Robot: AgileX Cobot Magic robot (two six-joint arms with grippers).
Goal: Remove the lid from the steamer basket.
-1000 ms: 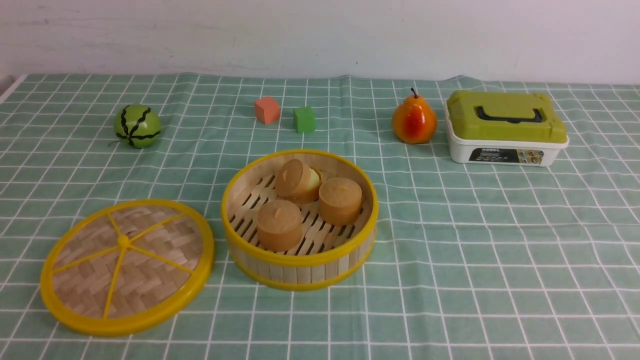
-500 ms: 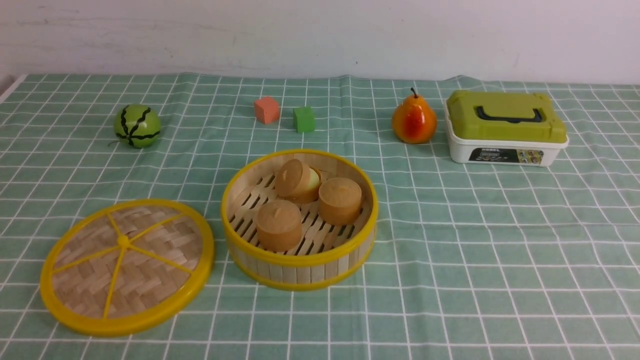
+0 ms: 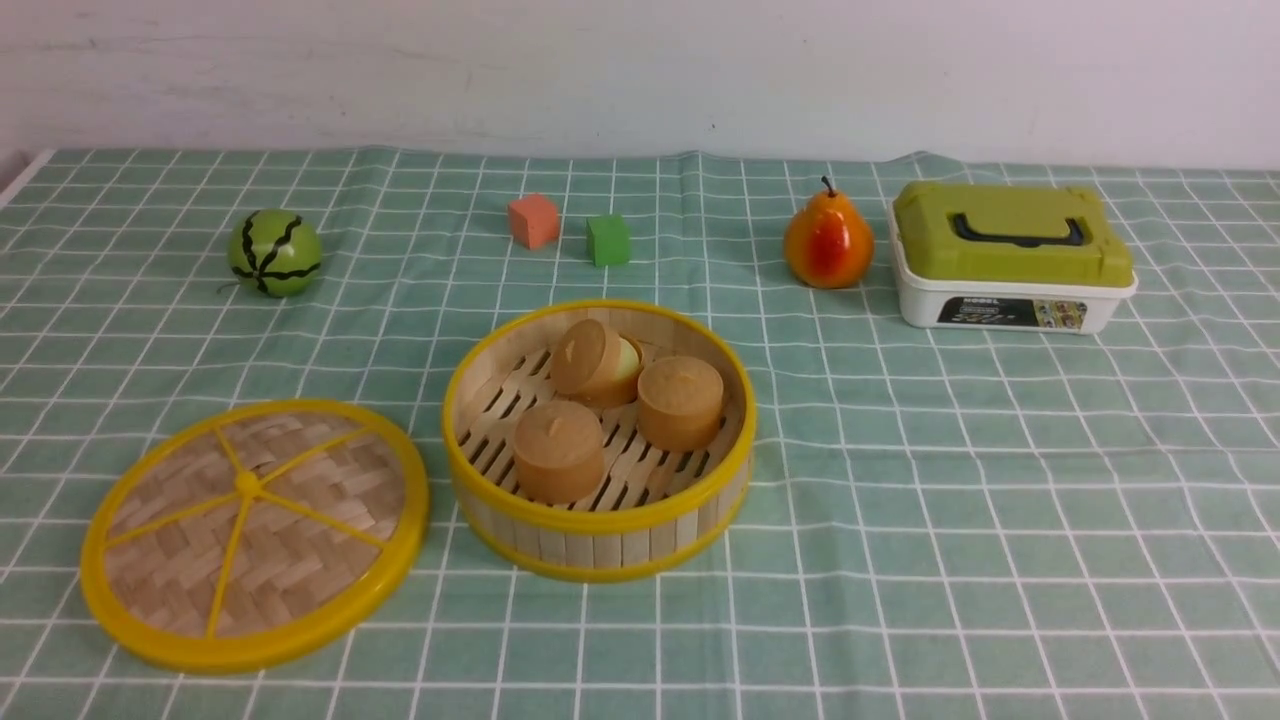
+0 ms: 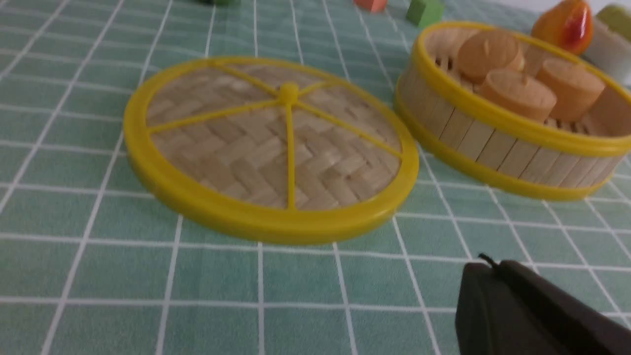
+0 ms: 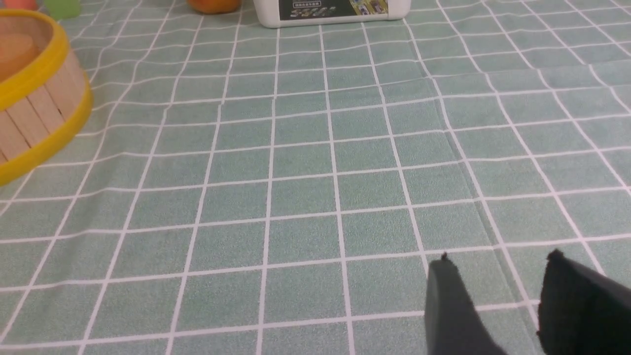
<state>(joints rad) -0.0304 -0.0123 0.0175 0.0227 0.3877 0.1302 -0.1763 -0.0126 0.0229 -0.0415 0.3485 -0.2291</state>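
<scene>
The lid, a woven bamboo disc with a yellow rim and spokes, lies flat on the cloth left of the steamer basket; it also shows in the left wrist view. The basket is uncovered and holds three brown round cakes. My left gripper is shut and empty, low over the cloth, short of the lid's near rim. My right gripper is open and empty over bare cloth, right of the basket. Neither gripper shows in the front view.
At the back stand a green striped ball, an orange cube, a green cube, a pear and a white box with a green lid. The white wall runs behind the table's far edge.
</scene>
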